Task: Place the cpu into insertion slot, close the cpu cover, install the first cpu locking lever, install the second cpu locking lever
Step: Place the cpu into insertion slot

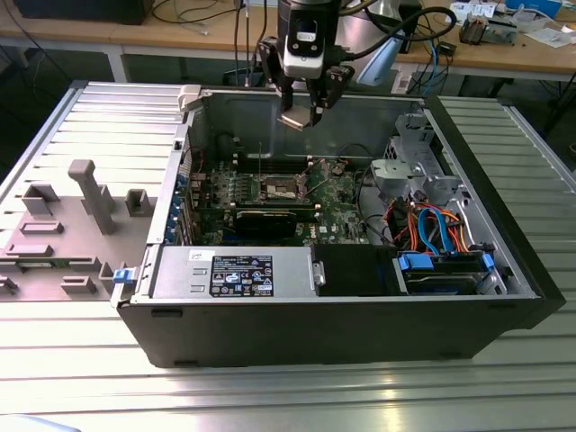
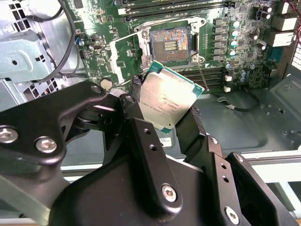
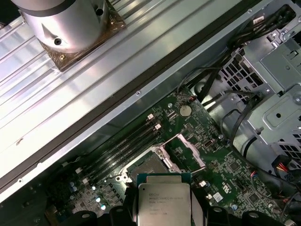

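Observation:
My gripper (image 1: 302, 115) hangs above the back of the open computer case, shut on the cpu (image 1: 295, 121), a small square chip with a silvery top. In both wrist views the black fingers (image 2: 135, 110) clamp the cpu (image 2: 168, 98) (image 3: 163, 200) by two opposite edges, and it sits slightly tilted. The insertion slot (image 2: 171, 41) (image 3: 149, 165) (image 1: 281, 187) lies open on the green board well below the chip, its golden-brown contact field bare. The cpu cover (image 2: 123, 51) (image 3: 186, 149) is swung up beside the slot. A thin locking lever (image 2: 203, 77) stands loose at the slot's edge.
A grey power supply box (image 1: 236, 272) fills the case's front, with a long black expansion card (image 1: 270, 219) behind it. A metal drive cage (image 1: 423, 171) and blue and orange cables (image 1: 432, 225) crowd the exterior view's right. A grey fixture (image 1: 90, 193) stands outside the case on the left.

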